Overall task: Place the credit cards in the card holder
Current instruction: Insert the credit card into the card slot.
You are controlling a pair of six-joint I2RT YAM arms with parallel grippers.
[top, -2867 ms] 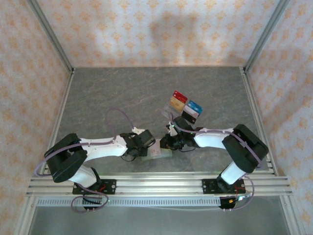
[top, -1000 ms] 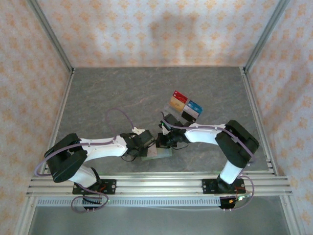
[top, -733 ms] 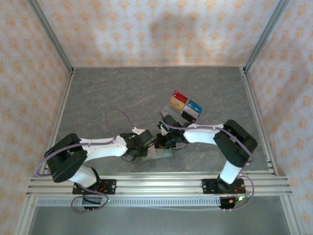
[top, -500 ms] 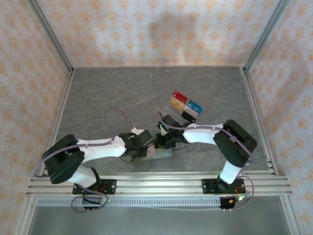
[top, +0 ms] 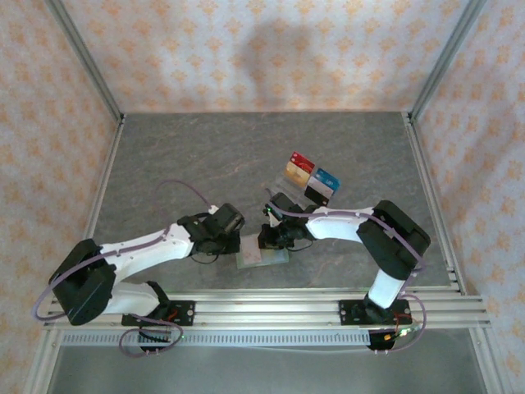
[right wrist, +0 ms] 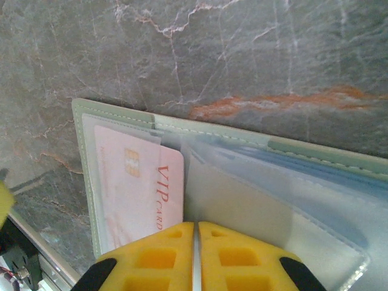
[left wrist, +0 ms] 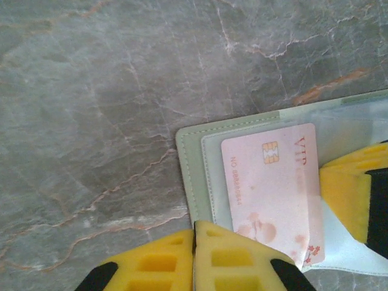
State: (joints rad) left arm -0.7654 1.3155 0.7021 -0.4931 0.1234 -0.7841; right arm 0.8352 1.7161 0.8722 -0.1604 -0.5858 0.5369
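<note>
The sage-green card holder (top: pixel 262 257) lies open near the table's front. A pale pink card (left wrist: pixel 273 182) sits in its clear left pocket (right wrist: pixel 130 182). My left gripper (left wrist: pixel 195 233) is shut and empty, its tips at the holder's (left wrist: pixel 189 159) left edge; from above, that gripper (top: pixel 235 239) is just left of the holder. My right gripper (right wrist: pixel 196 231) is nearly shut, tips resting on the holder's (right wrist: pixel 291 151) clear inner leaves. The right fingers (left wrist: pixel 348 188) show beside the pink card. More credit cards, red (top: pixel 302 161), gold (top: pixel 294 172), blue (top: pixel 326 177) and black (top: pixel 318 194), stand behind.
A clear ridged tray (top: pixel 311 184) holds the standing cards, just behind the right gripper (top: pixel 267 240). Aluminium rails (top: pixel 262 305) run along the near edge, and frame posts and patterned walls close in the grey stone-look table (top: pixel 189 164).
The left arm has lifted a little, and its gripper has closed. The right gripper has stayed on the holder.
</note>
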